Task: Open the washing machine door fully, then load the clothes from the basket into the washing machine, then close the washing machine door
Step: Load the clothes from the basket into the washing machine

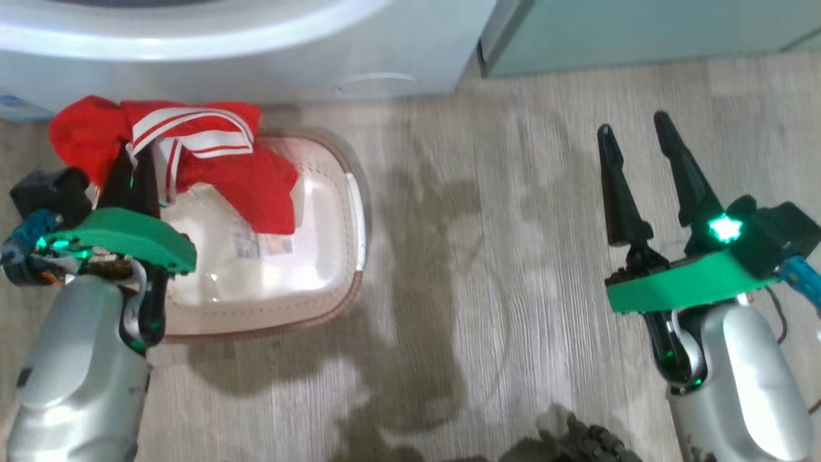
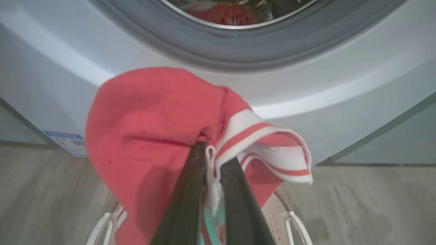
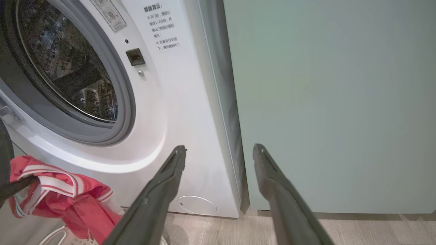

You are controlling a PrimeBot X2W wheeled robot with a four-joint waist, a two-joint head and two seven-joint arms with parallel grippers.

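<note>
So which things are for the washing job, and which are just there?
For the job: red clothes, pinched in the left gripper; basket; washing machine.
Just there: pale green cabinet; wooden floor; right gripper, open and empty.

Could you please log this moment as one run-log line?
left gripper: shut on clothes, held over basket | right gripper: open, empty | washing machine: drum mouth open

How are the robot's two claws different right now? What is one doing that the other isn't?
The left gripper is pinched shut on the red clothes; the right gripper is wide open and holds nothing. The left gripper is above the basket, close to the washing machine; the right gripper hangs over the wood floor, off to the side. Both have two long dark fingers.
</note>
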